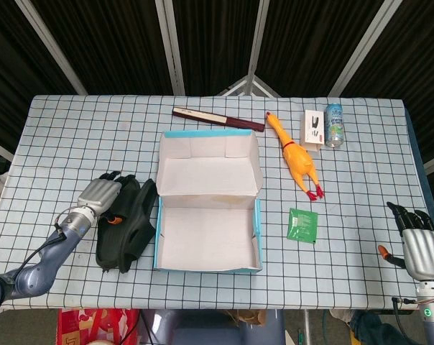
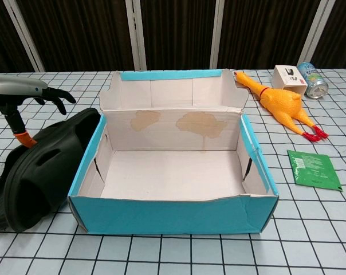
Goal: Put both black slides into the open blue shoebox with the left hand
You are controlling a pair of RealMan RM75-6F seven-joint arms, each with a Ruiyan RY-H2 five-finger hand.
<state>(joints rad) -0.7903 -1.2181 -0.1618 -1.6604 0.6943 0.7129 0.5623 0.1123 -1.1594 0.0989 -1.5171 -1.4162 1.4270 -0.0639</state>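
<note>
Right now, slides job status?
Done: nothing; the blue shoebox holds no slides. In hand: the left hand hovers open over the black slides, gripping nothing. Left: grasp both slides and put them in the box. The right hand sits idle.

2 black slides stacked askew, lying against left wall of open, empty blue shoebox, lid flipped back.

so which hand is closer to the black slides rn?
Left. The left hand hovers right over the black slides, fingers apart. The right hand sits at the table's far right edge, beyond the shoebox.
</note>
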